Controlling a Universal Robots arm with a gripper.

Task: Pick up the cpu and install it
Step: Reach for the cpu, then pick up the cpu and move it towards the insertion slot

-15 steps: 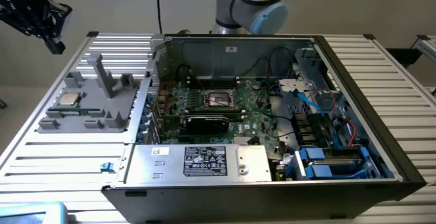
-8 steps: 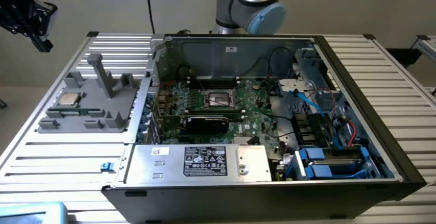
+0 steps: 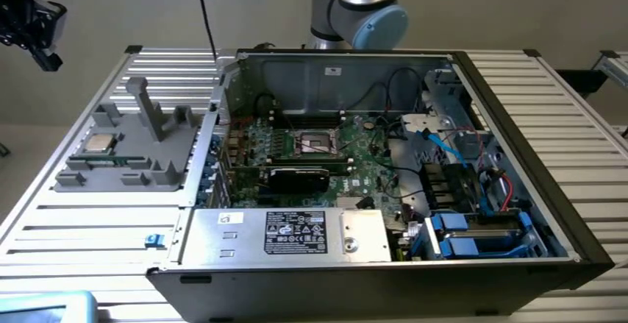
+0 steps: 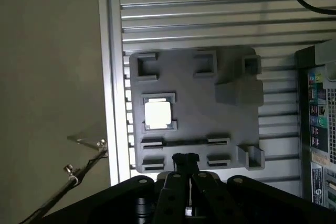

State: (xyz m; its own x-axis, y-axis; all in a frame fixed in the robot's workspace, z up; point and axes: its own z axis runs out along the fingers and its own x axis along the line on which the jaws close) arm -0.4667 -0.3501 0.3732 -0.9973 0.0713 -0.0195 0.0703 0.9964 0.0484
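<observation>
Cpu (image 4: pixel 158 115): flat, shiny silver square

I see a desk (image 3: pixel 88 220) topped with ribbed aluminium slats. On the exterior view's left, a grey moulded parts holder (image 3: pixel 143 157) lies on it. Just beside that, an open computer case (image 3: pixel 324 286) takes up the middle and right. A small blue part (image 3: pixel 152 240) sits on the slats near the case.

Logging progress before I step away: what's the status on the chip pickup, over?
Gripper shut, empty, hovering clear of the grey tray. Chip lies in its tray pocket, not picked up. Nothing blocking it.
</observation>
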